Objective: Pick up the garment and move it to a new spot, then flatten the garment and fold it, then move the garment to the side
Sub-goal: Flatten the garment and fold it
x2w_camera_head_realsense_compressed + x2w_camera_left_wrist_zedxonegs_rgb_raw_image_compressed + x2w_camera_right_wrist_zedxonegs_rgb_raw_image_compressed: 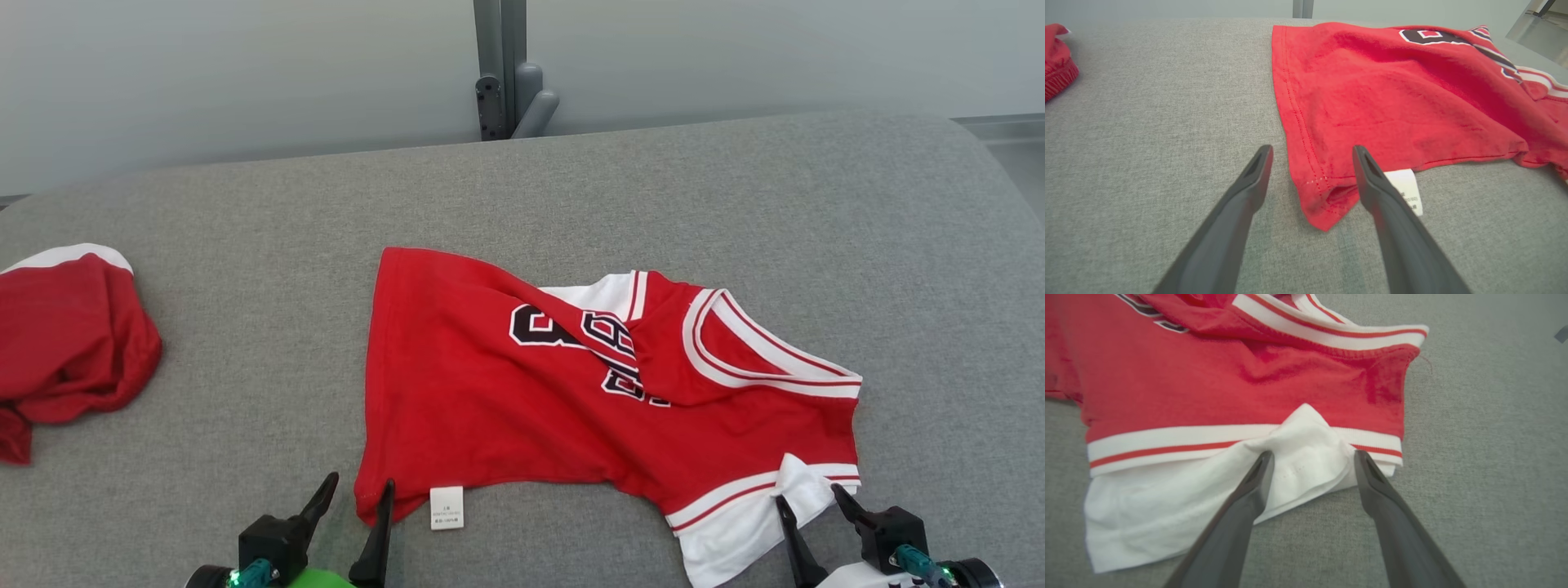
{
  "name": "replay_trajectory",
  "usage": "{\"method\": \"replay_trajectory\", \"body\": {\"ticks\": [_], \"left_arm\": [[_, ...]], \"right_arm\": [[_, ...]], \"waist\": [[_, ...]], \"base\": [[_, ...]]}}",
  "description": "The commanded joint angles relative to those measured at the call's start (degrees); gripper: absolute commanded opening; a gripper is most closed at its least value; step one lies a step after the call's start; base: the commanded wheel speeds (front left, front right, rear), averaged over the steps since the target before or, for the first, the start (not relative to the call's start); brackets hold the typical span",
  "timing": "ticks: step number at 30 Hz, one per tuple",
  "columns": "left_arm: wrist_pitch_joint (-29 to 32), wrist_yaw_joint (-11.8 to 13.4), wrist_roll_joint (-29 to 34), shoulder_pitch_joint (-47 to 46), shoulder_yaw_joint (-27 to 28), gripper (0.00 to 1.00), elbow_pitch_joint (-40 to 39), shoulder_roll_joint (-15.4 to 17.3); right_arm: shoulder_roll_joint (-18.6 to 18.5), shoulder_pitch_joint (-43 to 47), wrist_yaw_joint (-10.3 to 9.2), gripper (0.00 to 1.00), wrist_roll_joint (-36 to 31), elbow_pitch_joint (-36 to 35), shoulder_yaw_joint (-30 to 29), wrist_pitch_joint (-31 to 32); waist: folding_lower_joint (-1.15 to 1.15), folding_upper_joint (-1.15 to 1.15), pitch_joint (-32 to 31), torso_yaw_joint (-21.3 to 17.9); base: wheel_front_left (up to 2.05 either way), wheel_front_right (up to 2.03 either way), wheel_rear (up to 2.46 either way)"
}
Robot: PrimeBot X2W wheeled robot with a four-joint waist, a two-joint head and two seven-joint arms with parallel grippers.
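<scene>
A red jersey with black numbers and white trim lies spread but rumpled on the grey surface, its neck end to the right. My left gripper stands open at the jersey's near left hem corner, one finger on each side of it. A white care label pokes out beside the right finger. My right gripper is open too, its fingers straddling the bunched white sleeve at the jersey's near right corner. Neither gripper has closed on the cloth.
A second red and white garment lies bunched at the left edge of the grey padded surface. A grey post rises behind the far edge against a pale wall. Bare surface stretches right of the jersey.
</scene>
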Motion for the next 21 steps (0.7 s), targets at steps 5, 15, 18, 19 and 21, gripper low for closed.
{"method": "replay_trajectory", "body": {"ticks": [5,15,18,19,21], "left_arm": [[-0.55,0.06,-0.60,-0.60,-0.20,1.00,0.59,0.20],[-0.01,0.06,-2.70,-0.71,-2.43,1.00,1.49,0.58],[0.85,0.06,-3.27,-0.83,-2.85,1.00,1.84,1.20],[0.91,0.06,-3.38,-0.86,-2.96,1.00,1.97,1.31],[1.17,0.06,-3.82,-0.87,-3.21,1.00,2.17,1.35]], "right_arm": [[-0.18,-1.03,-0.06,1.00,1.40,1.16,0.63,-0.17],[-0.24,-0.78,-0.06,0.67,4.04,2.44,2.27,-0.17],[-0.32,-0.96,-0.06,0.49,4.40,2.40,2.38,-0.17],[-0.34,-1.07,-0.06,0.49,4.58,2.34,2.43,-0.17],[-0.38,-1.20,-0.06,0.48,4.64,2.16,2.50,-0.17]], "waist": [[0.00,0.62,-0.06,-0.07],[0.00,0.62,-0.26,-0.45],[0.00,0.62,-0.33,-0.56],[0.00,0.62,-0.35,-0.60],[0.00,0.62,-0.37,-0.65]], "base": [[0.00,0.00,0.00],[0.00,0.00,0.00],[0.00,0.00,0.00],[0.00,0.00,0.00],[0.00,0.00,0.00]]}}
